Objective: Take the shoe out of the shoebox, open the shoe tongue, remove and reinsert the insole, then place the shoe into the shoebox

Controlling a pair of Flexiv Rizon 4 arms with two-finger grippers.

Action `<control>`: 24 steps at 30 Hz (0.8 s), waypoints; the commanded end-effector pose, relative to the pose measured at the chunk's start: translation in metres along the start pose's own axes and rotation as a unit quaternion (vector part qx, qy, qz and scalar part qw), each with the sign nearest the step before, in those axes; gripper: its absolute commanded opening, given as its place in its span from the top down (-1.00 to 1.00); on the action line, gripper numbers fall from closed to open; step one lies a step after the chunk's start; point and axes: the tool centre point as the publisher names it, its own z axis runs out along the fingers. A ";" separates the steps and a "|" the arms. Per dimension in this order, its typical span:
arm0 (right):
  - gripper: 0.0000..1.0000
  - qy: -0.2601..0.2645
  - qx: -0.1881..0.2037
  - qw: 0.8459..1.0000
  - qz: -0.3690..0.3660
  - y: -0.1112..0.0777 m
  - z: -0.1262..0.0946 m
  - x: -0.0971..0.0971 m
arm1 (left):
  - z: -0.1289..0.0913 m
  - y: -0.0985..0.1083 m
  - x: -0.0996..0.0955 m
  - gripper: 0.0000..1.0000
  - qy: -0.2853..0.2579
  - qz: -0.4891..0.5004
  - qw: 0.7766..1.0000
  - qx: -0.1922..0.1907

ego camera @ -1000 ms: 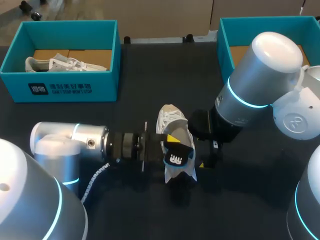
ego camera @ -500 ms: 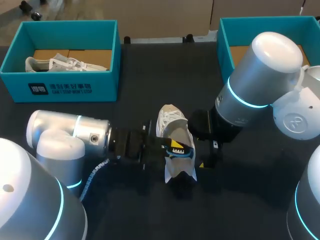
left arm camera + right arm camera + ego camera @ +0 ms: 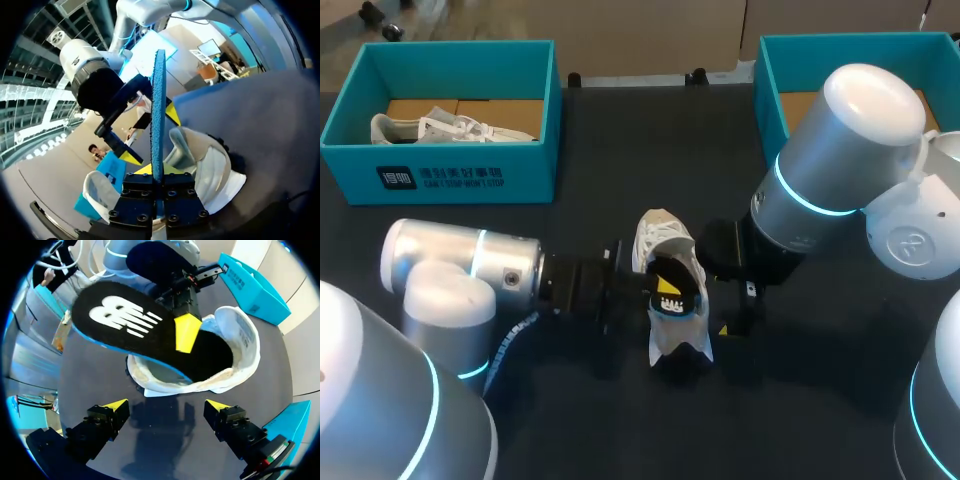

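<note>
A white shoe lies on the dark table between my two grippers, its opening facing the right wrist view. The insole, black on top with a white logo and blue underneath, has one end inside the shoe and the other sticking out. My left gripper is shut on the insole, and one of its yellow fingertips presses on the black face. My right gripper stands open just short of the shoe, touching nothing; it sits at the shoe's right side.
A teal shoebox at the back left holds another white shoe. A second teal shoebox stands at the back right, partly hidden behind my right arm. My left arm lies across the table's front left.
My left gripper has closed on the insole and its wrist has turned, moving the insole down into the shoe. The right arm and the shoe have stayed put.
</note>
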 end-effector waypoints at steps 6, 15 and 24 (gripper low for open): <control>-1.00 0.000 -0.001 1.000 0.000 0.000 0.001 0.001 | 0.007 0.001 0.002 1.00 -0.015 -0.001 1.000 -0.014; -1.00 0.000 -0.001 1.000 0.000 0.000 0.001 0.001 | -0.003 -0.028 -0.003 0.19 -0.041 -0.048 0.998 0.025; -1.00 0.000 -0.001 1.000 0.000 0.000 0.001 0.001 | 0.001 -0.047 -0.007 0.88 -0.032 -0.046 0.998 0.043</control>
